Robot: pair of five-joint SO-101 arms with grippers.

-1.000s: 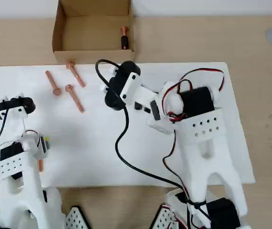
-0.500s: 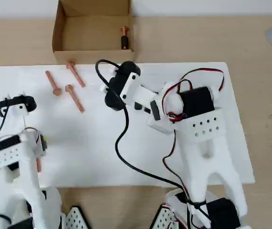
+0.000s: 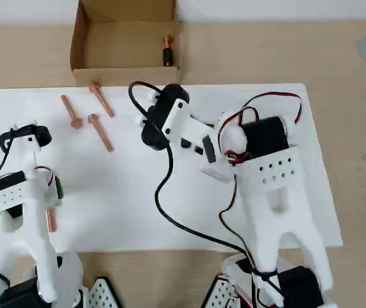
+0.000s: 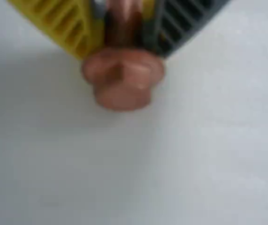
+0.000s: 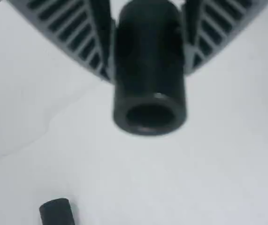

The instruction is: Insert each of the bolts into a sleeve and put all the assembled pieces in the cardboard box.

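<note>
Tally of parts, kind by kind.
Five bolts in all: three lie loose, bolt (image 3: 71, 111), bolt (image 3: 101, 99) and bolt (image 3: 99, 131); a fourth bolt (image 4: 122, 77) is pinched in the left gripper (image 4: 123, 44); the fifth is part of the one assembled piece (image 3: 167, 50) inside the single cardboard box (image 3: 118, 45). Three sleeves: one in that piece, one sleeve (image 5: 149, 93) clamped in the right gripper (image 5: 148, 56), one spare sleeve (image 5: 55, 212) lying flat. Two arms: left arm (image 3: 22, 205), right arm (image 3: 272, 186).

You hold a copper-coloured flanged bolt (image 4: 123, 77) in the left gripper (image 4: 124, 28), a black tubular sleeve (image 5: 149, 70) in the right gripper (image 5: 148, 42); three loose bolts (image 3: 99, 131) lie near the brown cardboard box (image 3: 77, 45); one assembled piece (image 3: 167, 50) lies inside.
</note>
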